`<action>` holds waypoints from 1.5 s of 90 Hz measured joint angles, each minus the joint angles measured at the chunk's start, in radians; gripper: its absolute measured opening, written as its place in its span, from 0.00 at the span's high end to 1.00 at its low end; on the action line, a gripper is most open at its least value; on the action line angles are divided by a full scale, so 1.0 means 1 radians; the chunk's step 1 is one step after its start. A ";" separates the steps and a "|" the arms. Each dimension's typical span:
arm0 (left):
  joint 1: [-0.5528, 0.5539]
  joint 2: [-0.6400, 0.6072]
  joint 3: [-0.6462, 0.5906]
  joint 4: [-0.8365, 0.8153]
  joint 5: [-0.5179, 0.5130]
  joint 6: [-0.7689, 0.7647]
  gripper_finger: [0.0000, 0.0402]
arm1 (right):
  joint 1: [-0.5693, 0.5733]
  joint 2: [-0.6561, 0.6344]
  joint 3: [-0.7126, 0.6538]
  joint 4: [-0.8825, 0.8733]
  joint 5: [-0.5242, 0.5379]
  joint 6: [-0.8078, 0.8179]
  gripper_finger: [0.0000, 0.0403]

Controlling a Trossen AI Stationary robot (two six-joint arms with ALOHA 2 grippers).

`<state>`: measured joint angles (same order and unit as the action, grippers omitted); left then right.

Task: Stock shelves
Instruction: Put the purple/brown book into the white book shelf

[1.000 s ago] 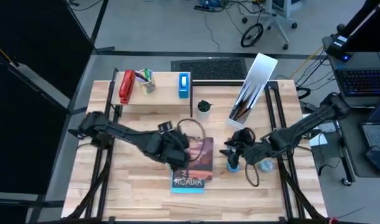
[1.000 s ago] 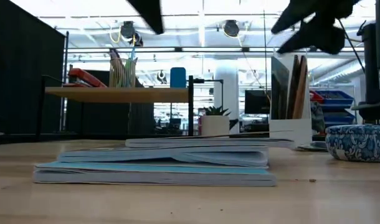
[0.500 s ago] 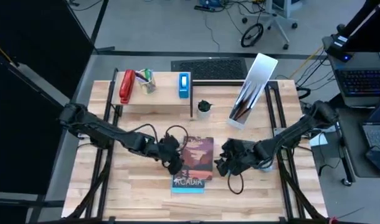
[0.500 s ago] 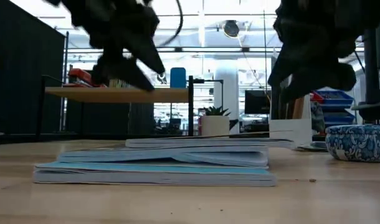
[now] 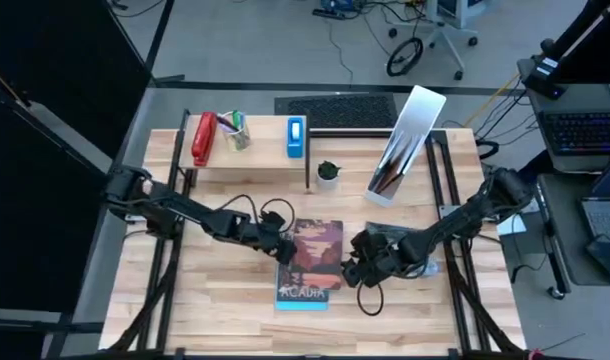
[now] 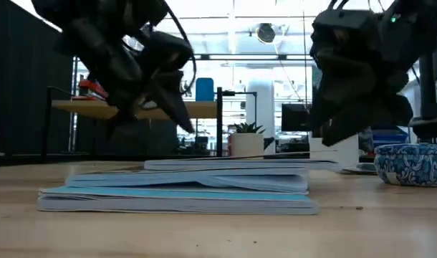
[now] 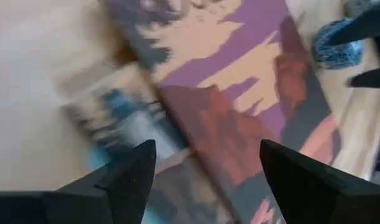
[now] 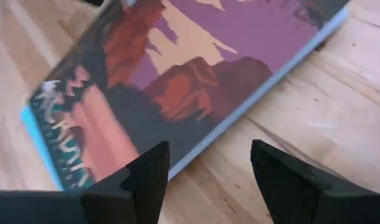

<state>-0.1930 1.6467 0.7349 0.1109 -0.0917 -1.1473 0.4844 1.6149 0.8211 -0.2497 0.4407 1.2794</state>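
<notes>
Left pincer [image 5: 282,247]: fingers spread, empty, at the book stack's left edge, posed to grip.
Right pincer [image 5: 353,270]: spread, empty, at the right edge.
Books [image 5: 311,262]: flat on tabletop [image 5: 215,310].
Shelf [image 5: 255,158]: behind; white file holder [image 5: 405,140] beside it.

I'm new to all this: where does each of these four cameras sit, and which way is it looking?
High view: above the table, looking down at a slant; both arms, left gripper and right gripper flank the book stack.
Low view: at tabletop height, looking level across the stack to the shelf; both grippers hang above.
Left wrist view: on the left arm, facing the top book past its own open jaws.
Right wrist view: on the right arm, same book, open jaws.
All four share the books.
</notes>
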 joint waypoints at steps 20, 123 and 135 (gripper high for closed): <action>0.000 0.066 0.011 0.066 0.013 -0.047 0.37 | 0.000 0.053 0.000 0.048 -0.001 -0.001 0.48; -0.006 0.181 0.052 0.271 0.017 0.028 0.84 | -0.005 0.115 -0.002 0.168 -0.013 -0.069 0.48; -0.010 0.169 0.058 0.300 0.000 0.064 0.97 | -0.002 0.018 -0.002 0.098 -0.022 -0.096 0.48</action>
<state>-0.2030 1.8157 0.7934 0.4111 -0.0912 -1.0828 0.4819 1.6333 0.8192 -0.1520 0.4188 1.1832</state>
